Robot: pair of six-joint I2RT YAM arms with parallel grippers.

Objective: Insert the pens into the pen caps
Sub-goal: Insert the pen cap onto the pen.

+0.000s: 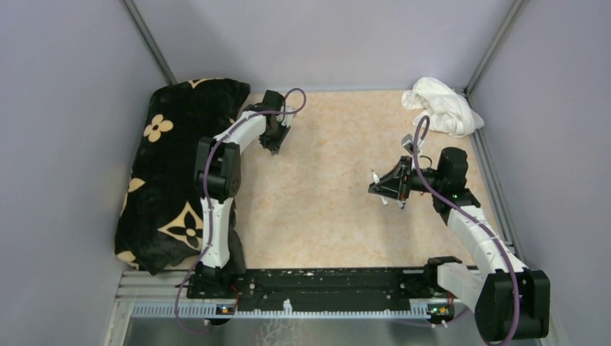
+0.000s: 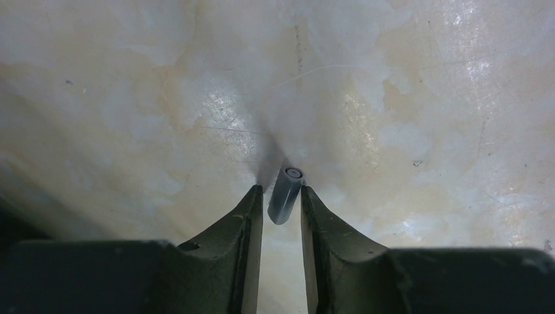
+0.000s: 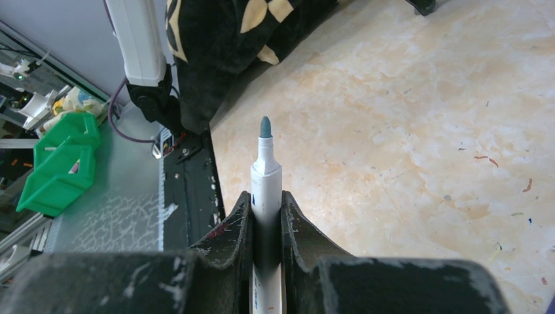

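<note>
A small grey pen cap [image 2: 285, 195] lies on the beige table between the tips of my left gripper [image 2: 281, 191]. It leans against the right fingertip, and a thin gap shows at the left one; the jaws stand narrowly apart. In the top view this gripper [image 1: 276, 144] points down at the table's far left, beside the blanket. My right gripper [image 3: 266, 196] is shut on a white-barrelled pen [image 3: 266, 176] whose grey-green tip sticks out past the fingers. It hovers over the table's right half [image 1: 380, 189]. Another pen or cap, with a blue end, shows beneath it.
A black blanket with cream flowers [image 1: 180, 166] covers the left edge. A crumpled white cloth [image 1: 443, 104] lies at the far right corner. The black base rail [image 1: 317, 285] runs along the near edge. A green bin [image 3: 59, 163] sits off the table.
</note>
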